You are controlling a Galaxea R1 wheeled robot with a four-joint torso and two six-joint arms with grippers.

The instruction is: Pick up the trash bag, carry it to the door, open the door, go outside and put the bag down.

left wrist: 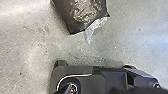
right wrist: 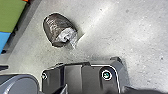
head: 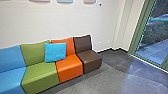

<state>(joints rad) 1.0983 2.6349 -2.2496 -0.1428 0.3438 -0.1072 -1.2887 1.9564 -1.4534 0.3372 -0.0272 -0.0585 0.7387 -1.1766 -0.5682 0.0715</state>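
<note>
a white wall point(head: 75, 22) stands above grey floor point(head: 110, 80) at lower right; colourful seats point(head: 68, 68) line the left, green-framed glass point(head: 155, 42) the upper right. the dark trash bag point(right wrist: 56, 27) lies on the floor near the robot's base point(right wrist: 75, 75). whether either tool is clenched or released, one cannot tell.

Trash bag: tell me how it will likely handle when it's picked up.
The trash bag will probably sag and change shape when lifted, since its dark skin looks thin and crinkled. Its body bulges on the floor, so expect some contents, though their weight can't be judged. The loose, pale plastic at one end would likely flop about.
</note>
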